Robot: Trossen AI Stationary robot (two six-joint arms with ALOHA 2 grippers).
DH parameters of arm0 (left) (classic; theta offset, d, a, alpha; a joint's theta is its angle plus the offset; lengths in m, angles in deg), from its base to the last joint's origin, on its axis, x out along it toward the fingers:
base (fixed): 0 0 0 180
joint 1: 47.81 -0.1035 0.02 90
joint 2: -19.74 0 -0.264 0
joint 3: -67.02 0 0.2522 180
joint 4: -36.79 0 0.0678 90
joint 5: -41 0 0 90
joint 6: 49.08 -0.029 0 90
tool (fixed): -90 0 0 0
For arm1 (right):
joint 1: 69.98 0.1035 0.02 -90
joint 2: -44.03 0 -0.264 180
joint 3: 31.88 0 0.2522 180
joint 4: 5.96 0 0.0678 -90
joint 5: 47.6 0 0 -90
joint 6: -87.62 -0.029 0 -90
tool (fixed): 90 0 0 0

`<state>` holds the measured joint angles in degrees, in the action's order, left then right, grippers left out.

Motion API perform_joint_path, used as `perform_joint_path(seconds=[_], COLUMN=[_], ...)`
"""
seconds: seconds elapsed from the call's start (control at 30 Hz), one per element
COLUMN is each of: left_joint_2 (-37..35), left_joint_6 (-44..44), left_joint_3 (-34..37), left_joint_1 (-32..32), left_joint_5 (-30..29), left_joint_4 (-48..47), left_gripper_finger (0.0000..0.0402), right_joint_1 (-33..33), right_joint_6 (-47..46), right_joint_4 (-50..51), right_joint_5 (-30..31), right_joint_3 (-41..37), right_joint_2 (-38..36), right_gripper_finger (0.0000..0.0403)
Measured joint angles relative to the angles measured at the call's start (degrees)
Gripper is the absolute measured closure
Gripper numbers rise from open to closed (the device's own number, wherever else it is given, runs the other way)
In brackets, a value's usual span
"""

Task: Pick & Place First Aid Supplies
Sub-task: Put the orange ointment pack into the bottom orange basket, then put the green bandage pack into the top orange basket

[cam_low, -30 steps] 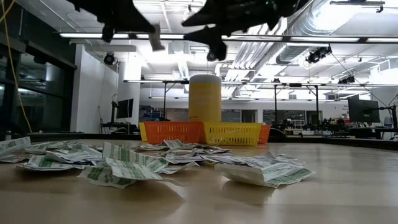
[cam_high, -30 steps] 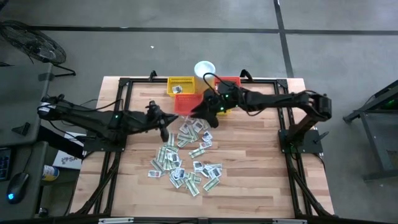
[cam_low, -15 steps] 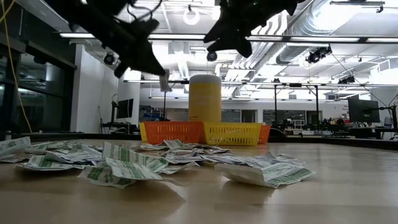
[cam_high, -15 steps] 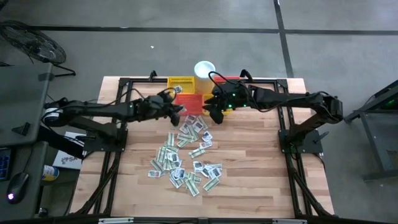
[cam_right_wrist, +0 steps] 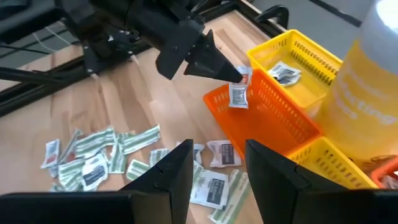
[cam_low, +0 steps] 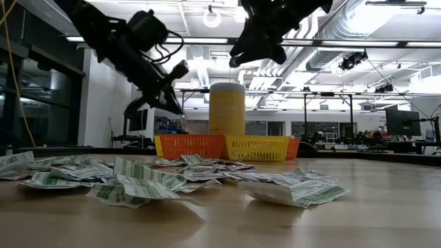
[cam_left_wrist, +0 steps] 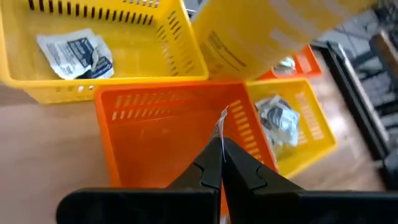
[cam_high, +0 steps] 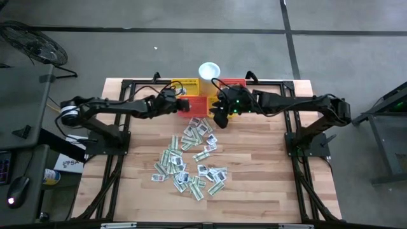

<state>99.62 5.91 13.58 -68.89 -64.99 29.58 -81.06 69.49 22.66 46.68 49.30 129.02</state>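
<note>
My left gripper (cam_high: 184,105) (cam_left_wrist: 222,144) is shut on one small white sachet (cam_right_wrist: 238,95) and hovers over the orange basket (cam_high: 197,105) (cam_left_wrist: 174,137). My right gripper (cam_high: 218,121) (cam_right_wrist: 217,158) stands open just right of that basket, above the table, with nothing between its fingers. The other first aid supplies lie flat in a loose pile (cam_high: 191,159) (cam_low: 172,176) mid-table. One sachet (cam_left_wrist: 74,53) lies in the yellow basket (cam_high: 185,87), another (cam_left_wrist: 277,118) in a second yellow basket (cam_left_wrist: 311,124). My left gripper pinches the sachet by its upper edge (cam_right_wrist: 240,79) between its two fingertips; in its own wrist view the sachet (cam_left_wrist: 221,123) shows edge-on. The fingers slant down from the table's left. The sachet hangs below them, clear of the orange basket's rim.
Several mesh baskets sit close together at the table's far edge, with a large yellow tub with a white lid among them. A black frame (cam_high: 127,86) runs along the table's sides. Bare wood (cam_high: 267,165) lies right of the pile.
My left gripper, shut on the sachet, has swung from left of the pile toward the table's far edge, rolled its wrist and sunk to just over the orange basket. My right gripper has shifted slightly right beside the baskets and stays open.
</note>
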Motion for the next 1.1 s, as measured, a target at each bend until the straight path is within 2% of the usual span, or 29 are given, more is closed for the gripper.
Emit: perform_joint_path(seconds=[0.37,0.7,0.93,1.1], left_joint_2=[3.74,3.74,0.28,-4.27], left_joint_6=[5.33,3.23,-8.20,-16.25], left_joint_3=[-0.02,-0.02,0.00,-0.02], left_joint_1=[0.07,0.07,0.09,0.09], left_joint_5=[-1.09,0.55,5.10,9.04], left_joint_4=[0.97,1.04,1.17,-1.20], left_gripper_finger=[0.0391,0.0312,0.0296,0.0296], right_joint_1=[1.01,1.01,1.36,2.78], right_joint_6=[-0.02,-0.02,2.78,3.90], right_joint_4=[1.96,3.54,6.00,1.96], right_joint_5=[1.68,1.19,-3.28,-3.10], right_joint_3=[0.00,0.00,-0.09,-3.21], right_joint_2=[0.00,0.00,0.06,0.16], right_gripper_finger=[0.0265,0.0265,0.0265,0.0265])
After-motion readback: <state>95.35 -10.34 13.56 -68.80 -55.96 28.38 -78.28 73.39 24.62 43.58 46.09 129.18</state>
